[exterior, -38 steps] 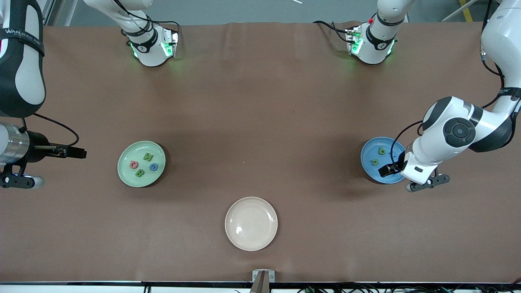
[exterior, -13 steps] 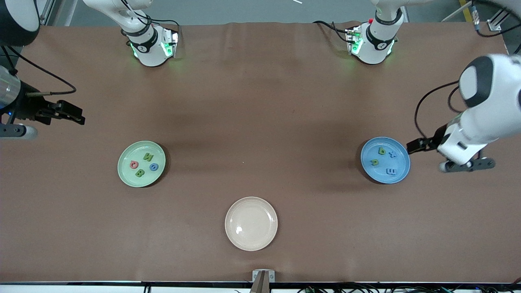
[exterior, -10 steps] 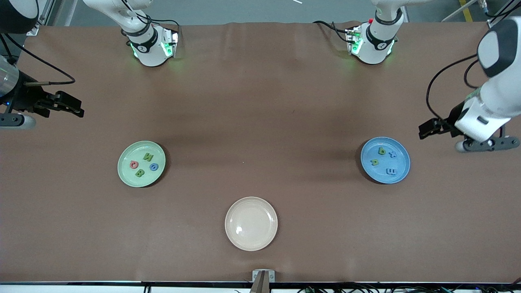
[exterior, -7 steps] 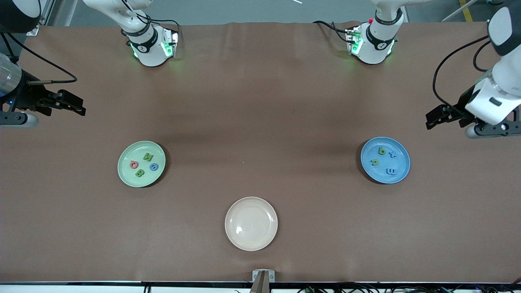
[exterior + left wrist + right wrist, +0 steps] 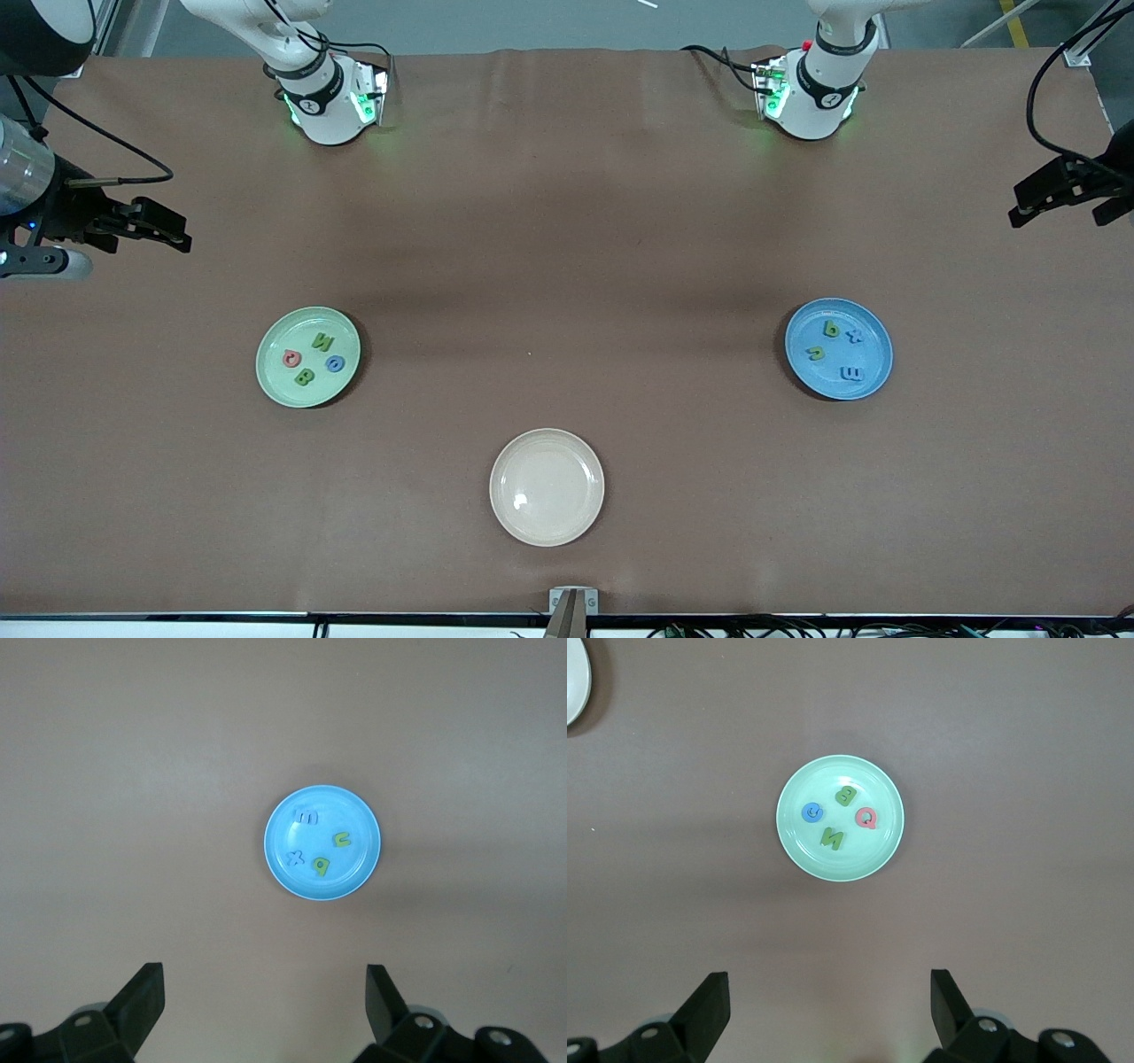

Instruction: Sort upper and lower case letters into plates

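The mint green plate (image 5: 276,341) holds a green N (image 5: 323,341), a red Q (image 5: 291,358), a blue letter (image 5: 335,363) and a green B (image 5: 304,377). The blue plate (image 5: 833,385) holds a green b (image 5: 831,329), a blue x (image 5: 854,335), a green u (image 5: 816,353) and a blue m (image 5: 852,374). My left gripper (image 5: 1017,204) is open and empty, high at the left arm's end of the table; its wrist view looks down on the blue plate (image 5: 354,875). My right gripper (image 5: 182,232) is open and empty at the right arm's end; its wrist view shows the mint plate (image 5: 859,859).
A cream-beige plate (image 5: 547,486) with nothing in it lies near the front edge at mid-table, and its rim shows in the right wrist view (image 5: 574,678). The two arm bases stand along the table's edge farthest from the front camera. The brown table cover (image 5: 567,266) is bare between the plates.
My left gripper has pulled up and away from the blue plate toward the table's end, uncovering the two blue letters. My right gripper has drifted a little toward the bases.
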`<act>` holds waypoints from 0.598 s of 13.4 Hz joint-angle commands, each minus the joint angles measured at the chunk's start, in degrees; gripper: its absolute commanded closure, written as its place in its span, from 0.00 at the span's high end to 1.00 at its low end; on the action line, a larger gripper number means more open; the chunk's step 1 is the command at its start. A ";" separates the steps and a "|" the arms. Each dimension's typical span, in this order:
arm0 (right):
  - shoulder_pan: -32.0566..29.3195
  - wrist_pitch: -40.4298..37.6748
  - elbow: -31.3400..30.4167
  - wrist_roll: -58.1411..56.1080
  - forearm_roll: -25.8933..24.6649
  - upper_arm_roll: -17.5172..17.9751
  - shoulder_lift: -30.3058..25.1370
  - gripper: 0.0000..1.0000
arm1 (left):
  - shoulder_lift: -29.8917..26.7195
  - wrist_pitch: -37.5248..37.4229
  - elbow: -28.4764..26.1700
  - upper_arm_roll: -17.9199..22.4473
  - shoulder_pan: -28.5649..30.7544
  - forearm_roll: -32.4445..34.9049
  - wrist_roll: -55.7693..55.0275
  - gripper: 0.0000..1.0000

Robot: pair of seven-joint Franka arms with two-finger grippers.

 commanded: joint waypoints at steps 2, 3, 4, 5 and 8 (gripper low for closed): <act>-0.14 -1.85 -1.72 0.00 0.19 -0.12 -2.12 1.00 | 0.33 -1.82 2.57 0.00 0.01 -1.22 0.55 1.00; -0.22 -1.68 -1.55 -0.62 0.11 -0.30 -2.03 1.00 | 0.59 -1.82 2.66 0.00 0.10 -1.48 0.46 1.00; -0.31 -1.33 -1.37 -1.67 0.11 -0.65 -2.03 1.00 | 1.12 -1.82 2.83 0.00 0.10 -1.49 0.29 1.00; -0.31 -0.98 -1.11 -2.37 0.11 -1.61 -2.03 1.00 | 1.47 -1.82 3.53 0.00 0.01 -1.40 0.03 1.00; -0.14 -1.59 0.21 -3.26 0.11 -3.02 -2.12 1.00 | 2.53 -1.82 4.59 -0.09 -0.25 -1.31 -0.06 1.00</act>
